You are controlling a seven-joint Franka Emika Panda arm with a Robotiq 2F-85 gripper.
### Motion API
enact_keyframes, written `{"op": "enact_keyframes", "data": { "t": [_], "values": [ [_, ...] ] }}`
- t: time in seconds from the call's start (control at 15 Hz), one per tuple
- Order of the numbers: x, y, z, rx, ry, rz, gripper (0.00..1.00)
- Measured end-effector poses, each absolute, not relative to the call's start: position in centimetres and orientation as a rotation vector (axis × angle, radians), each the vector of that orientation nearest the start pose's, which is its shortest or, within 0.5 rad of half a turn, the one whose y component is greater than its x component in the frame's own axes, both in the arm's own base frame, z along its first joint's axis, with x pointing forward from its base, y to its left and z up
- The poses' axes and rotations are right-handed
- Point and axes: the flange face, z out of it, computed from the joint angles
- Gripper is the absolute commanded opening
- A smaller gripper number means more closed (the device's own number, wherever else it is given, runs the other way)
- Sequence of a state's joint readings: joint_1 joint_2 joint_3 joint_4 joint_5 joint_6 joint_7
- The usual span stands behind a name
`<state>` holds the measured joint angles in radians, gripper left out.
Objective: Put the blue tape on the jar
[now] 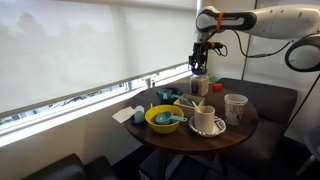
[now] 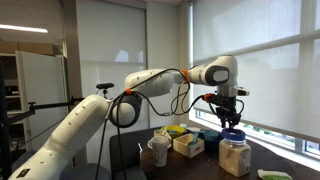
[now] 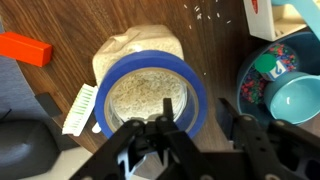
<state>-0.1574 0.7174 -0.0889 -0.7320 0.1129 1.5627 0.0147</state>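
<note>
1. The gripper (image 3: 196,108) points straight down over the jar (image 2: 235,160), which stands at the table (image 1: 228,131) edge nearest the window.
2. The tape (image 3: 150,60) lies flat and level across the jar's top. In an exterior view it shows as a dark blue band (image 2: 233,137) at the jar's rim.
3. In the wrist view, pale grainy contents show through the ring's hole, and the jar (image 3: 135,45) bulges out past the ring at the top.
4. The jaws are partly closed and straddle the ring's right-hand wall. One finger (image 3: 166,110) is inside the hole and the other is outside the ring.
5. I cannot tell whether the pads press on the tape or stand just clear of it.
6. A teal cup (image 3: 296,100) sits to the right of the jar and an orange block (image 3: 25,48) lies well off to the left.
7. A yellow bowl (image 1: 163,119) and a white mug (image 1: 207,121) stand nearer the table's middle, apart from the jar.
</note>
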Motion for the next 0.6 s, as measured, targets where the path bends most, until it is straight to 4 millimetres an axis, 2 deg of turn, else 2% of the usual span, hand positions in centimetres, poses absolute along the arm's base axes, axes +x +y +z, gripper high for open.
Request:
{"op": "enact_keyframes", "data": {
  "t": [0.13,0.2,0.4,0.6],
  "values": [
    [72.6,-14.1,55.8,-3.074,0.359,-0.21,0.96],
    [72.6,-14.0,56.4,-3.074,0.359,-0.229,0.99],
    [71.9,-13.8,59.4,-3.068,0.348,-0.311,1.0],
    [70.5,-13.1,64.0,-3.025,0.183,-0.446,1.0]
  ]
}}
